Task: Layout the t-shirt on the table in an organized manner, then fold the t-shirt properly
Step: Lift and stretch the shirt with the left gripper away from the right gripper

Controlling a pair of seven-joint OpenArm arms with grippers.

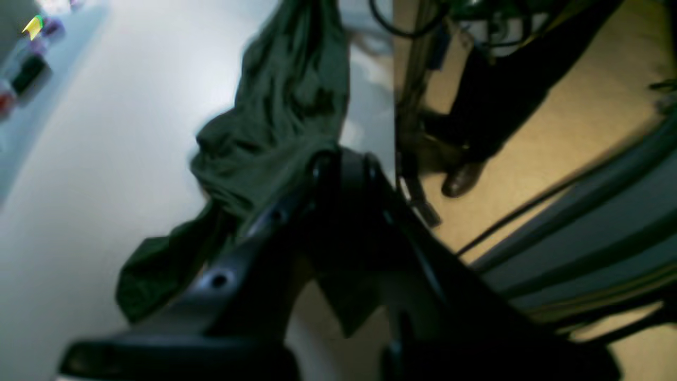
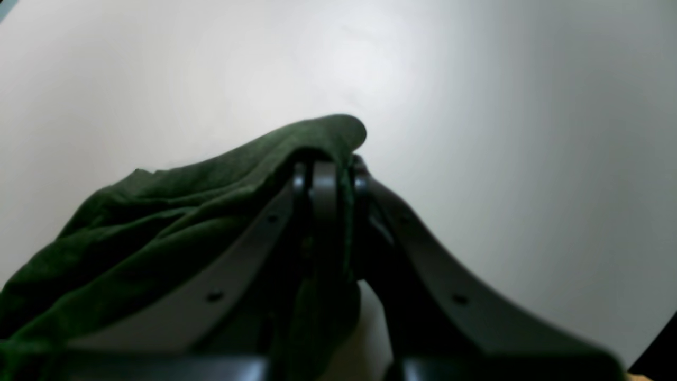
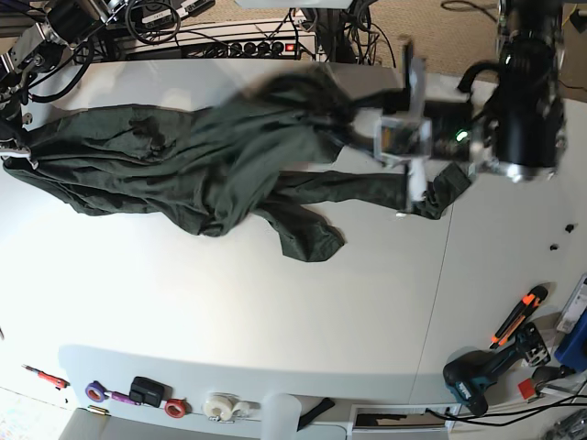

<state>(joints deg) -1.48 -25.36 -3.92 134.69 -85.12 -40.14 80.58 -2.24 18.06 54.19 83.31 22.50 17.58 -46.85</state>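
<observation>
The dark green t-shirt [image 3: 183,165] lies stretched in a crumpled band across the far half of the white table [image 3: 275,312]. My left gripper [image 3: 420,197] is near the middle of the shirt's far side in the base view. The left wrist view shows this gripper [image 1: 338,159] shut on a bunch of the t-shirt [image 1: 285,95], near the table's edge. My right gripper [image 3: 16,151] is at the base view's left edge, mostly hidden. In the right wrist view the right gripper [image 2: 330,164] is shut on a fold of the t-shirt [image 2: 158,222], held a little above the table [image 2: 529,132].
A power strip [image 3: 248,48] and cables lie along the far edge. Tape rolls [image 3: 220,406] and small tools sit at the near edge. A drill [image 3: 477,380] and an orange-handled tool [image 3: 518,316] are at the near right. A person's leg and shoe [image 1: 463,180] stand beside the table.
</observation>
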